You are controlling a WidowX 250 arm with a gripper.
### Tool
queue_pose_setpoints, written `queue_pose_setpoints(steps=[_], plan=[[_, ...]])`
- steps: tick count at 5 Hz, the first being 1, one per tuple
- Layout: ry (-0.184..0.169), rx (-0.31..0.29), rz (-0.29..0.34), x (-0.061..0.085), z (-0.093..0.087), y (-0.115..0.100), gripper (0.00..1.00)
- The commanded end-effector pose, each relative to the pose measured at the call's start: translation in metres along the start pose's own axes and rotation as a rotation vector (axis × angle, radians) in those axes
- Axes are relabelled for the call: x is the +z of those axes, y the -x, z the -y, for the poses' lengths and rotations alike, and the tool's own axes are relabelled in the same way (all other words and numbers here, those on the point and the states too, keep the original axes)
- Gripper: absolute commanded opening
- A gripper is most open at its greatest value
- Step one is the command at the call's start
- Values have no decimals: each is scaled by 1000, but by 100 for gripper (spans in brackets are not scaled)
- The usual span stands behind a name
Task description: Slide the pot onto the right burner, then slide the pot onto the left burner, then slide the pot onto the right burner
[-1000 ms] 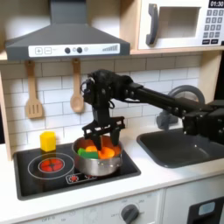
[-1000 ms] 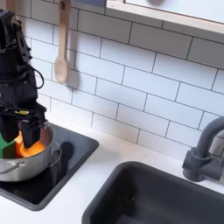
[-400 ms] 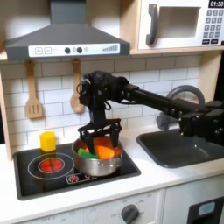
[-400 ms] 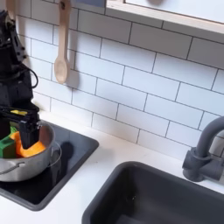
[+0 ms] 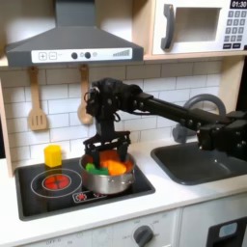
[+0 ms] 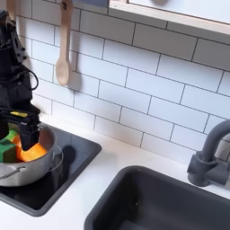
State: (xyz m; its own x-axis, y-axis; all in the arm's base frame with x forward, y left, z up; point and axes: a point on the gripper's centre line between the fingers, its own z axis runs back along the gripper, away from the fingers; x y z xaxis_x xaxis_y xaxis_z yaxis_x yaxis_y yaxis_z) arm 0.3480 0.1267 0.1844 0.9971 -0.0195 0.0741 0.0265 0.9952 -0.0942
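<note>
The pot (image 5: 105,178) is a shiny silver pan holding orange, green and yellow food pieces. It sits on the black stove top over the right burner, which it mostly hides. My gripper (image 5: 109,151) points straight down into the pot, its fingers among the food and wide open. In the second exterior view the gripper (image 6: 23,139) stands over the pot (image 6: 29,167) at the second exterior view's left edge. The left burner (image 5: 56,179), a red ringed circle with a solid centre, lies bare to the pot's left in the first exterior view.
A small yellow cup (image 5: 52,154) stands behind the left burner. A wooden spatula (image 5: 37,101) and a wooden spoon (image 5: 85,102) hang on the tiled wall. The dark sink (image 5: 205,162) with its grey faucet (image 6: 212,153) lies to the right in both exterior views.
My gripper has shifted a little to the left in both exterior views over the last second. Since 0.4 s ago almost nothing has moved.
</note>
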Motion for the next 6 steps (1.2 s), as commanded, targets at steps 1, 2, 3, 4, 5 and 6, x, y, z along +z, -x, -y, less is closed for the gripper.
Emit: queue_pose_setpoints(steps=[1,2,3,4,5,6], plan=[[-10,62,-18,-7,-10,-6,100],[-18,69,-18,-7,-12,-8,100],[-14,92,-12,-6,-17,-9,100],[-25,108,-14,-5,-22,-11,100],[-28,138,-6,-4,-29,-13,100],[-31,154,-7,-4,-33,-17,100]])
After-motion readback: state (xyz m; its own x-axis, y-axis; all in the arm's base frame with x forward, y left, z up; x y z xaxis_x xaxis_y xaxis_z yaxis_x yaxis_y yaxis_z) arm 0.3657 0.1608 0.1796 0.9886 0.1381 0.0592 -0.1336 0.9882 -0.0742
